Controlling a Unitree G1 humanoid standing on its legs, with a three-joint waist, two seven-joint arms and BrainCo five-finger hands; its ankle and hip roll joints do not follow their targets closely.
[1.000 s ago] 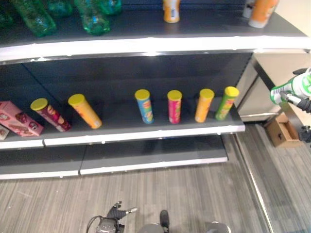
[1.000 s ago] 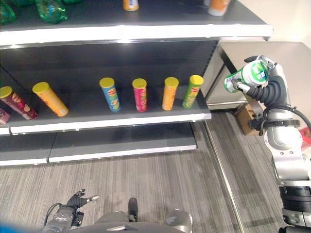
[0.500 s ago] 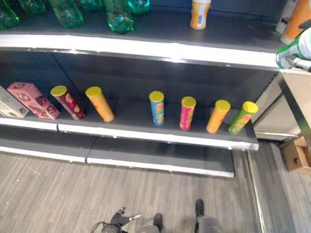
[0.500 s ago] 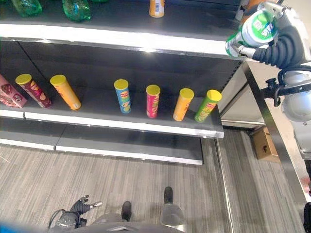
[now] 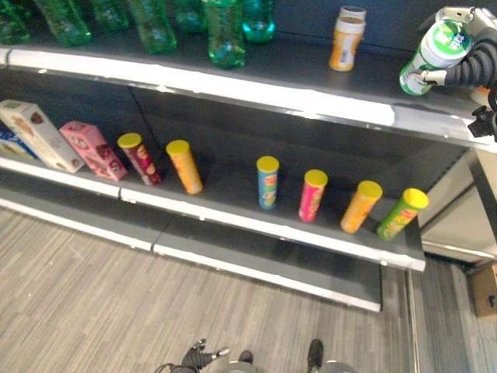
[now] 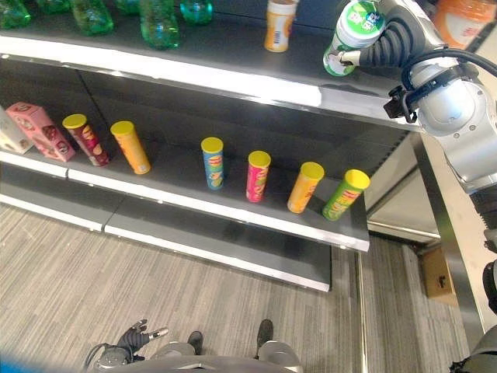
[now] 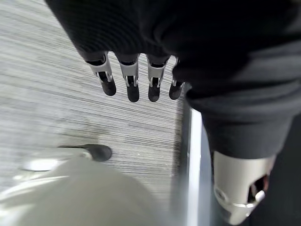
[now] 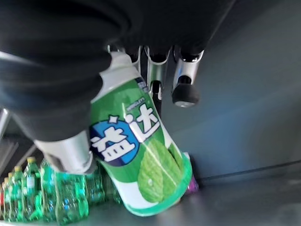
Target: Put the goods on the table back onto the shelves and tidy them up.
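Green-and-white canister (image 6: 354,35) sits wrapped in my right hand (image 6: 388,39), fingers and thumb curled round its body, so I can carry it tilted over the front edge of the top shelf (image 6: 233,74) and set it down there, I judge. It has a white cap end, a blue badge and a leaf print. My left hand (image 7: 136,82) hangs low over the floor, fingers loosely straight, holding nothing. Beyond the canister stand an orange-and-white bottle (image 6: 279,23) and green bottles (image 6: 159,22); below, tubes (image 6: 256,175) line the middle shelf.
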